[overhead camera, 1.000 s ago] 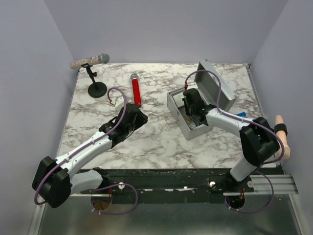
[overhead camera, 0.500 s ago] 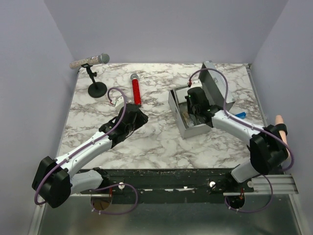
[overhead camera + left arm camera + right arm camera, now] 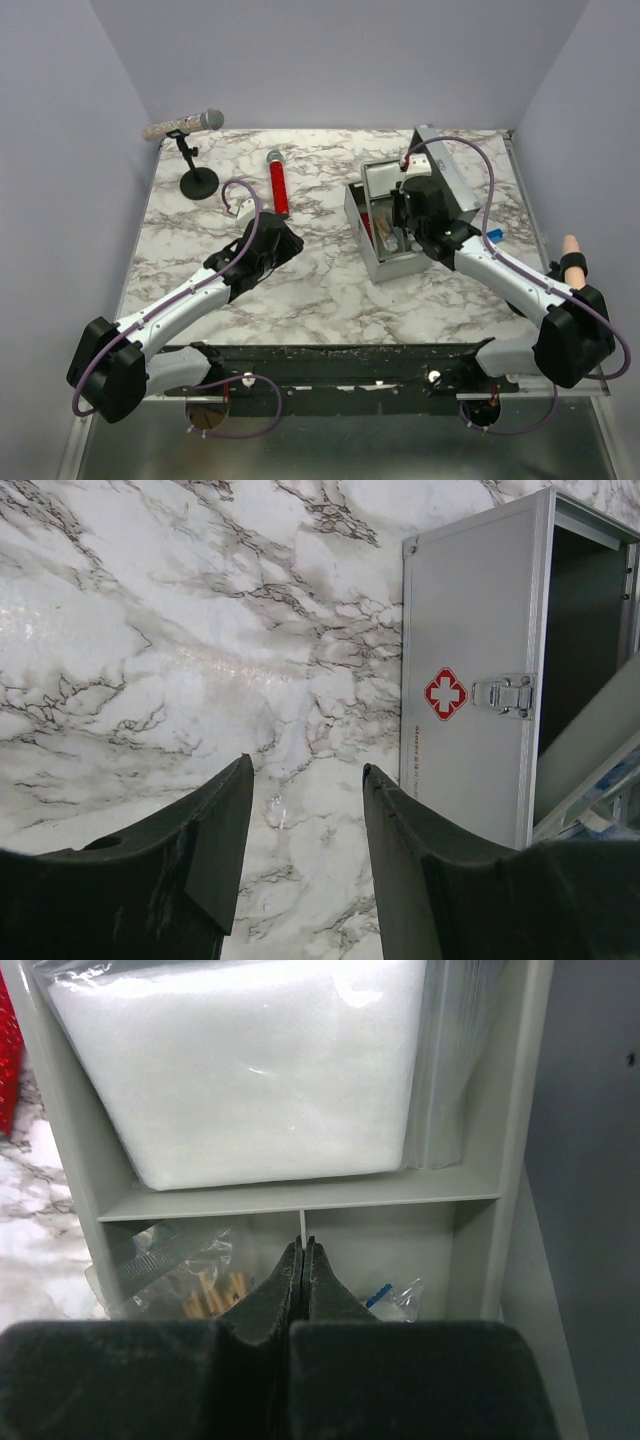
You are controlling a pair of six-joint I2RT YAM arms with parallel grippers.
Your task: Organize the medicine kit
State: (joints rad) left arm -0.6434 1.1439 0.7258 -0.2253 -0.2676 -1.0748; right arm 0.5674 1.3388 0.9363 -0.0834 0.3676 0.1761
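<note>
The medicine kit (image 3: 385,262) is a grey metal box standing open at the right of the table, its lid (image 3: 452,178) tilted back. In the left wrist view its front (image 3: 465,630) shows a red cross and a silver latch (image 3: 505,695). My right gripper (image 3: 408,212) is shut on the divider of the kit's inner tray (image 3: 300,1200), holding the tray. In the right wrist view the gripper (image 3: 302,1245) sits at the tray divider. A white padded pack (image 3: 240,1060) fills the far compartment, with a bag of wooden sticks (image 3: 195,1285) and a small bag (image 3: 395,1298) nearer. My left gripper (image 3: 288,240) is open and empty, its tips (image 3: 305,770) low over bare marble left of the kit.
A red microphone (image 3: 277,185) lies at the back middle. A glittery microphone (image 3: 183,125) sits on a black stand (image 3: 199,182) at the back left. A blue item (image 3: 492,237) lies right of the kit. A skin-coloured object with a black band (image 3: 573,265) stands beyond the table's right edge.
The kit has turned more square to the table edge and shifted slightly back. My right arm swung right, its gripper rising and lifting the inner tray out of the kit. The left arm has barely moved.
</note>
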